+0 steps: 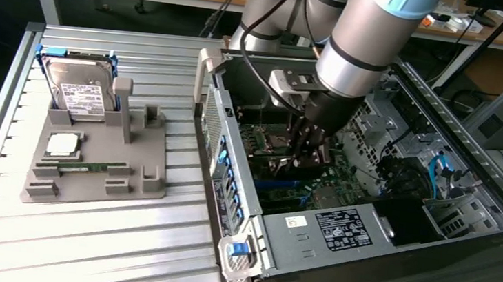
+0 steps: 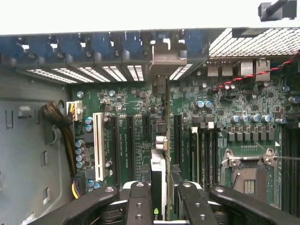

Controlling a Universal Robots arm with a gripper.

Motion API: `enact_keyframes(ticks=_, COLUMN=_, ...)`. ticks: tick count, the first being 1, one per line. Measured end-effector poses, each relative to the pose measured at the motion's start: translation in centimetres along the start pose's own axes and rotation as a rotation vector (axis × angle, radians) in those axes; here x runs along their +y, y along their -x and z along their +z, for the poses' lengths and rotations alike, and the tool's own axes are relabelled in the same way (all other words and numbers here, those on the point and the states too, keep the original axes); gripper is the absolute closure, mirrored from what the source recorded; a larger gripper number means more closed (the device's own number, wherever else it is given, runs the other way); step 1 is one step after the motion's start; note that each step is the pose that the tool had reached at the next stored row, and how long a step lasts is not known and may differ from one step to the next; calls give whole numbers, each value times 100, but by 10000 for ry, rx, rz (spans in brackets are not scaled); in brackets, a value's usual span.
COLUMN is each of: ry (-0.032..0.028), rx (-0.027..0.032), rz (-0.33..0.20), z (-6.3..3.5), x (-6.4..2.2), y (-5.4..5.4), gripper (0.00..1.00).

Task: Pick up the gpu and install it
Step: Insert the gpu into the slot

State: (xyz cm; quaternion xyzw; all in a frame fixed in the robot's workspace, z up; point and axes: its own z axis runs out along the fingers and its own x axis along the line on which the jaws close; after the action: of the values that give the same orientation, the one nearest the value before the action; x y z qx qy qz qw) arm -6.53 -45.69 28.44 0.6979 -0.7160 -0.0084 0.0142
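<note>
Fingers: the gripper (image 2: 161, 201) pinches the gpu (image 2: 158, 173) edge-on, one dark finger on each face of the card, seen from the wrist view.
Card's long axis: it runs straight away from the fingers toward the silvery end bracket (image 2: 165, 58), which sits against the row of blue slot latches (image 2: 93, 47) at the rear wall of the case.
Card and board: the gpu stands on its edge over the green motherboard (image 2: 234, 108), lined up with the black expansion slots (image 2: 129, 140) and lying between them; whether its lower edge is seated cannot be told.
Arm: in the exterior view the gripper (image 1: 304, 156) reaches down into the open computer case (image 1: 495, 199).
Farther off: a grey fixture (image 1: 142, 172) on the tabletop (image 1: 84, 249), towards the exterior view's left, carries the hard drive (image 1: 77, 86) and memory stick (image 1: 83, 165).
</note>
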Motion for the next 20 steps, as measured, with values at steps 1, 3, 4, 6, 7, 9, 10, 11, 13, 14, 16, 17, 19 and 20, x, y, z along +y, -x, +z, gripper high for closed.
enact_keyframes(ticks=1, ry=-1, rx=-2, rz=0, z=5, x=9, y=1, gripper=73)
enact_keyframes(ticks=3, ry=0, rx=0, rz=0, z=13, x=15, y=4, gripper=73)
enact_keyframes(ticks=4, ry=-1, rx=-2, rz=-1, z=17, x=15, y=7, gripper=73)
enact_keyframes(ticks=6, ry=-1, rx=-2, rz=-1, z=28, x=15, y=7, gripper=73)
enact_keyframes(ticks=7, ry=-1, rx=-1, rz=0, z=36, x=15, y=7, gripper=73)
enact_keyframes(ticks=9, ry=0, rx=-1, rz=0, z=49, x=15, y=8, gripper=73)
enact_keyframes(ticks=10, ry=-1, rx=-2, rz=0, z=55, x=15, y=8, gripper=73)
enact_keyframes(ticks=11, ry=0, rx=0, rz=0, z=58, x=15, y=7, gripper=73)
enact_keyframes(ticks=13, ry=0, rx=0, rz=2, z=67, x=19, y=7, gripper=73)
enact_keyframes(ticks=14, ry=0, rx=0, rz=1, z=70, x=22, y=7, gripper=73)
enact_keyframes(ticks=16, ry=-1, rx=-2, rz=0, z=78, x=27, y=7, gripper=73)
enact_keyframes(ticks=17, ry=-1, rx=-2, rz=0, z=82, x=28, y=8, gripper=73)
enact_keyframes(ticks=19, ry=1, rx=2, rz=-1, z=87, x=29, y=7, gripper=73)
enact_keyframes(ticks=20, ry=0, rx=0, rz=0, z=90, x=29, y=7, gripper=73)
